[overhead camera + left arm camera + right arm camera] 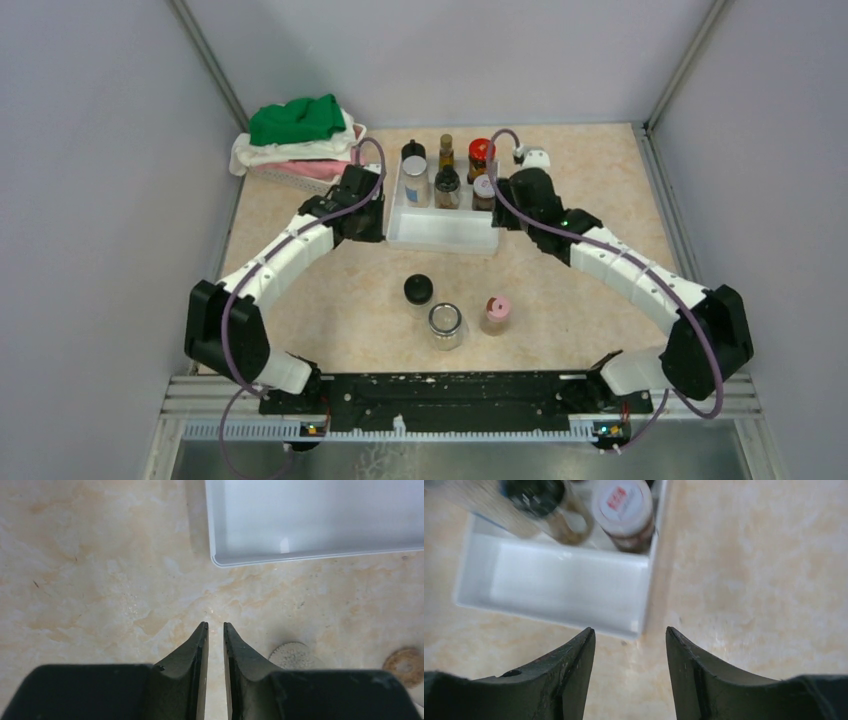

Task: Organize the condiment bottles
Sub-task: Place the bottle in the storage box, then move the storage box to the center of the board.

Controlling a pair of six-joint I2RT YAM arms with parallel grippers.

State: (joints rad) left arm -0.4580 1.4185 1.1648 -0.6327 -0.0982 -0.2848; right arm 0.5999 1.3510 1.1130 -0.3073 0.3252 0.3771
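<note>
A white stepped tray holds several condiment bottles: a black-capped jar, a white-labelled jar, a slim amber bottle, a dark jar, a red-capped jar and a white-red-capped jar. Three jars stand on the table in front: black-capped, silver-capped and pink-capped. My left gripper hovers by the tray's left side, its jaws nearly closed and empty. My right gripper is open and empty over the tray's near right corner.
A basket of folded green, white and pink cloths sits at the back left. Grey walls enclose the table on three sides. In the left wrist view, a grey toothed disc and a brownish ring show low on the right, partly hidden.
</note>
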